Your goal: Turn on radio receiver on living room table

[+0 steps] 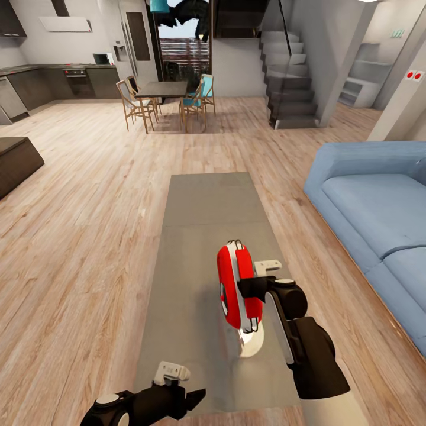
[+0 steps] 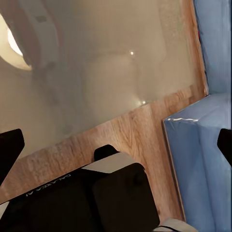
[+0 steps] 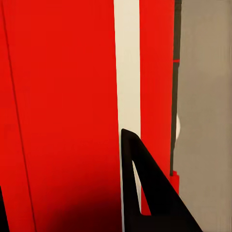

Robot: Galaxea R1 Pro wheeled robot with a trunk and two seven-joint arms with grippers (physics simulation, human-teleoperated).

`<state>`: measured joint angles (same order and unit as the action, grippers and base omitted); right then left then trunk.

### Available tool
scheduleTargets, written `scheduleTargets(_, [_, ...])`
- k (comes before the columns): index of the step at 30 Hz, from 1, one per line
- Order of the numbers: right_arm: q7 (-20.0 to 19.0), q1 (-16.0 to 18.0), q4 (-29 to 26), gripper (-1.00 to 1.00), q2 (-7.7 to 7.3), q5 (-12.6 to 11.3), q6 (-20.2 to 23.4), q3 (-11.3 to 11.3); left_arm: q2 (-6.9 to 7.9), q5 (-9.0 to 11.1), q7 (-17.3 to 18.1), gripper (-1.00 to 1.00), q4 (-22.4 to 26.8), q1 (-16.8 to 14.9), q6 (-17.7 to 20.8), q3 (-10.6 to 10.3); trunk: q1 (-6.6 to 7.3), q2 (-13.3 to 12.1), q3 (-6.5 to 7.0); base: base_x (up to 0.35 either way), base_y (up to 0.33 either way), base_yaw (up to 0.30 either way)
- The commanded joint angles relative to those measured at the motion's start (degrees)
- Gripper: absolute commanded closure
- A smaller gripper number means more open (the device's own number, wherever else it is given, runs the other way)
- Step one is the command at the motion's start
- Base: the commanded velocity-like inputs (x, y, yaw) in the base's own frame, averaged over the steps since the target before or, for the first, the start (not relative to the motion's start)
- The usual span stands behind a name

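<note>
right gripper (image 1: 251,288) holding upright radio receiver (image 1: 234,284) above table (image 1: 201,236); left gripper (image 1: 192,399) spread at 7 o'clock.

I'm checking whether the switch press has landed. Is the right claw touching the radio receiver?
Touching, it seems: in the head view the right claw overlaps the radio receiver, and in the right wrist view its fingertip lies against the red shell with no visible gap.

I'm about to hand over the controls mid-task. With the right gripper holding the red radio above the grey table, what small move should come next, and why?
Probably keep the right gripper's hold and turn the radio so the left gripper can reach its switch. The radio receiver is held above the table by the right gripper, and a fingertip lies right against its red and white side, so the left gripper is the one free to press.
</note>
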<state>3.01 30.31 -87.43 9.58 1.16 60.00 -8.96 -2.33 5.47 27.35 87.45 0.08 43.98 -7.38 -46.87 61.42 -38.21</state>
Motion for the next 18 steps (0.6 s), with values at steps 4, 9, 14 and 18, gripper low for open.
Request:
scheduleTargets(4, [-0.03, 0.01, -0.06, 1.00, -0.58, -0.26, 0.00, -0.04, 0.05, -0.07, 3.30, -1.00, 0.00, -0.01, -0.18, 0.13, 0.00, 0.00, 0.00, 0.000, 0.000, 0.000])
scheduleTargets(9, [-0.23, 0.01, -0.10, 1.00, -2.65, -0.54, 0.00, -0.35, 0.12, -0.10, 5.84, -1.00, 0.04, -0.01, -0.73, 0.29, 0.00, 0.00, 0.00, 0.000, 0.000, 0.000])
scheduleTargets(14, [-1.11, 0.01, -0.15, 1.00, -4.99, -0.90, 0.00, -3.12, 0.08, -0.02, 6.73, -1.00, 0.35, -0.05, -1.08, 0.34, 0.00, 0.00, 0.00, 0.000, 0.000, 0.000])
scheduleTargets(18, [-8.84, 0.01, -0.28, 1.00, -10.90, -1.41, 0.00, -8.48, -0.17, 0.41, 8.69, -1.00, 0.44, -0.26, -1.03, 0.37, 0.00, 0.00, 0.00, 0.000, 0.000, 0.000])
